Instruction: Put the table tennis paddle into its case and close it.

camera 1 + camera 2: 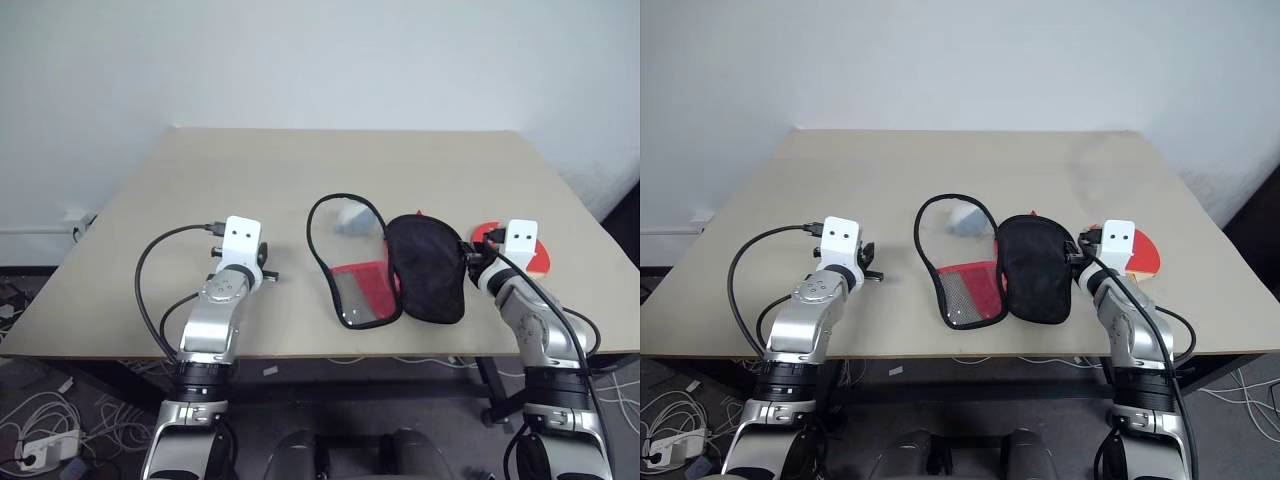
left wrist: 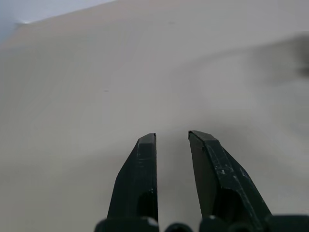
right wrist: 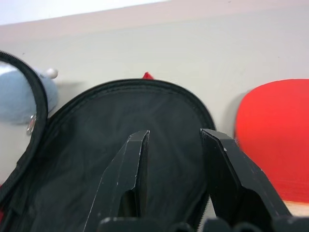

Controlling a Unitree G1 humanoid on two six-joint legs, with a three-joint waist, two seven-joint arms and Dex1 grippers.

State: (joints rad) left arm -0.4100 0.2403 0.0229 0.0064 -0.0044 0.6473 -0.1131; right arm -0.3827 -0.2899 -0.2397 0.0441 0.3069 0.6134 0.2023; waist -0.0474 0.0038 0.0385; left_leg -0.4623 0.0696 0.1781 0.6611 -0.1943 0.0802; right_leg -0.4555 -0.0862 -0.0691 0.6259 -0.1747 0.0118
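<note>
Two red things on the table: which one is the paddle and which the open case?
The paddle is the flat red disc by the right end effector. The case, beside it toward the table's middle, lies open, showing black lining.

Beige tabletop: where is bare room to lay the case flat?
The beige tabletop is bare between the left gripper and the open red-and-black fabric case, and beyond it toward the wall. It's crowded on the right: right gripper, round red paddle.

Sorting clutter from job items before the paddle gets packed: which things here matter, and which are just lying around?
Job: table tennis paddle, right of the case; case, lying open; right gripper; left gripper.
Lying about: table; cables on the floor.
</note>
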